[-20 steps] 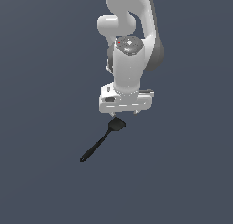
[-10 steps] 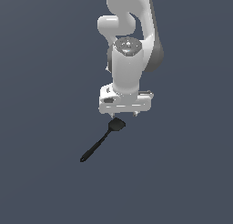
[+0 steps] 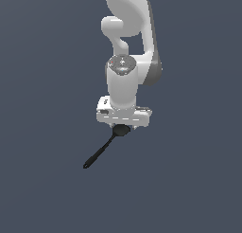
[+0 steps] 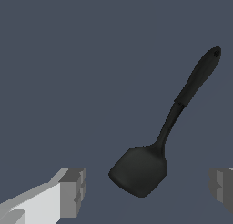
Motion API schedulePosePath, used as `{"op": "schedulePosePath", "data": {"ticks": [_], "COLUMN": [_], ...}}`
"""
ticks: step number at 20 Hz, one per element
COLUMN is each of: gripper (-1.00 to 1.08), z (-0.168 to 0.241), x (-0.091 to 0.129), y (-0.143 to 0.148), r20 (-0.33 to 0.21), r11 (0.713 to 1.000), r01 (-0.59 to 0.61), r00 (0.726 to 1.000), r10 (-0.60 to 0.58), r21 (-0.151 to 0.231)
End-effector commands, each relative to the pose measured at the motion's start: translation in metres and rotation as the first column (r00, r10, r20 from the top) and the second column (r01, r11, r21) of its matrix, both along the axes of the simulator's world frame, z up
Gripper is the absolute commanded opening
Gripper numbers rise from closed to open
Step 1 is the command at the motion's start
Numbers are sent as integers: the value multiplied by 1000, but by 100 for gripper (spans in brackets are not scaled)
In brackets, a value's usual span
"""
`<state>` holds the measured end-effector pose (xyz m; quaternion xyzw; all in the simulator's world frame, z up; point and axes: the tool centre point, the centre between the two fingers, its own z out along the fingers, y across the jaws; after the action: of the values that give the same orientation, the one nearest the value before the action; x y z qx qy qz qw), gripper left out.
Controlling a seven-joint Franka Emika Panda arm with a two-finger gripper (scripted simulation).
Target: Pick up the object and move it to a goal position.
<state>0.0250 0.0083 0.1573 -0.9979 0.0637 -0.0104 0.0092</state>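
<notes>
The object is a black spatula (image 3: 100, 150) lying flat on the dark grey floor, its thin handle pointing toward the exterior view's lower left. Its flat squarish head (image 3: 121, 130) sits right under my hand. My gripper (image 3: 124, 126) hangs just above the head, pointing straight down. In the wrist view the spatula's head (image 4: 140, 169) lies between my two fingertips (image 4: 72, 190), which stand wide apart on either side without touching it. The gripper (image 4: 146, 186) is open and empty. The handle (image 4: 193, 84) stretches away from the head.
The plain dark grey floor (image 3: 189, 180) surrounds the spatula. The white arm (image 3: 125, 80) rises straight above the hand. No other objects show in either view.
My hand has come down a little closer to the spatula's head. The spatula has not moved.
</notes>
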Motion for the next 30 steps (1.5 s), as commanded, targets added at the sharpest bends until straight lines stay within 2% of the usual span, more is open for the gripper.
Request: {"op": "schedulePosePath", "data": {"ticks": [1,4,10,18,22,30], "gripper": [100,100,100,100,100,100], "z": [-13,-31,-62,-86,-90,-102], "x": [4,10,16,20,20,20], "y": [-10,-24,-48,-67,-70,-70], "r20": [-5,-11,-19,-22,-22,-22], "r11": [997,984,937,884,874,875], "r01": [75,180,349,467,486,484], "r00": [997,984,937,884,873,875], "r10": [-75,-180,-349,-468,-487,-484], "r21": [1,0,-6,-15,-17,-17]}}
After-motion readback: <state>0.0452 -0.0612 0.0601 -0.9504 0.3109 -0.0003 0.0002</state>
